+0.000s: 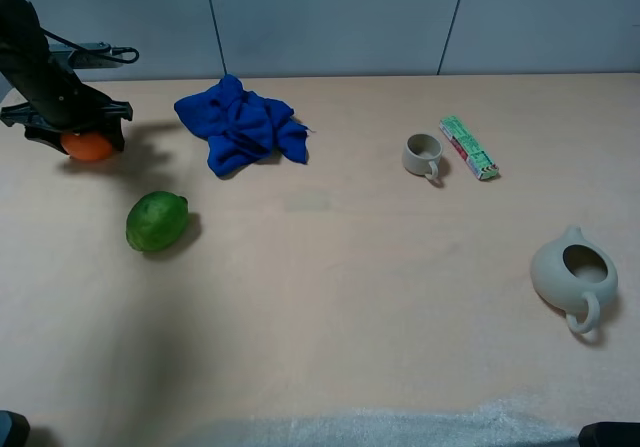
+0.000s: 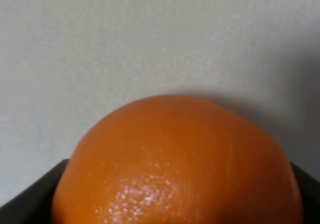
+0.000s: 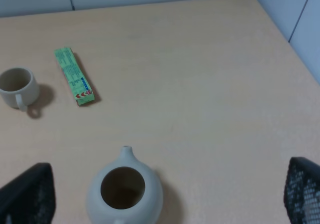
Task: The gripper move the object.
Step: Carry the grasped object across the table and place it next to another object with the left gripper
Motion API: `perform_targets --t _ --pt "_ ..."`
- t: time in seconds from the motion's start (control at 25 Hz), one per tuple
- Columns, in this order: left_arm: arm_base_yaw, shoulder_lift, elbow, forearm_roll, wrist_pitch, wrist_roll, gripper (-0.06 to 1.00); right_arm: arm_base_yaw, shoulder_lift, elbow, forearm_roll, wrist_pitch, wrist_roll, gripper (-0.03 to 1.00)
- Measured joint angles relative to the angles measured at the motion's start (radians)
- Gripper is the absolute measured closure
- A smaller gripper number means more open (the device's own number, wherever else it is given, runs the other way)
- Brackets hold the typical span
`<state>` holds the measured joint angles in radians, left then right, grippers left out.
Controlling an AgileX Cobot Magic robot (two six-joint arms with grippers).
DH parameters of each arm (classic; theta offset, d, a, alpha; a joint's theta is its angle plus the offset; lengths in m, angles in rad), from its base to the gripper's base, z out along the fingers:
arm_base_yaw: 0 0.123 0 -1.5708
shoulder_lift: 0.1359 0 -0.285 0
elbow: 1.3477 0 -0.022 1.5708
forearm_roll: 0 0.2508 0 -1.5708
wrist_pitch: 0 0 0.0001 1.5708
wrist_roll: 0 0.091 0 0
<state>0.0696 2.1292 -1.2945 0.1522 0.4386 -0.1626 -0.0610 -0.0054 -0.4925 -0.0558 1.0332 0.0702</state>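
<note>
Exterior high view shows the left gripper (image 1: 88, 133) bent down over the far left of the table (image 1: 350, 287), jaws pinching the orange (image 1: 88, 147) beyond the lime (image 1: 156, 221). Seen from the left wrist, the fruit sits deep between the dark jaws, probably so its round skin cannot slip out when carried.

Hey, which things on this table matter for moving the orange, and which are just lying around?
Part of the job:
left claw, shut around the fruit
orange

Just lying about:
lime
blue cloth
small cup
green packet
lidless teapot
</note>
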Motion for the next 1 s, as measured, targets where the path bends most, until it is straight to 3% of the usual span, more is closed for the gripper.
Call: perform_targets --t 0.84,1.0 --pt "0.002 -0.238 0.000 -0.004 0.275 -0.001 0.20 0.000 0.000 0.000 0.000 0.000 0.000 0.27" --pt "0.002 -0.260 -0.007 -0.037 0.321 -0.001 0.20 0.000 0.000 0.000 0.000 0.000 0.000 0.27"
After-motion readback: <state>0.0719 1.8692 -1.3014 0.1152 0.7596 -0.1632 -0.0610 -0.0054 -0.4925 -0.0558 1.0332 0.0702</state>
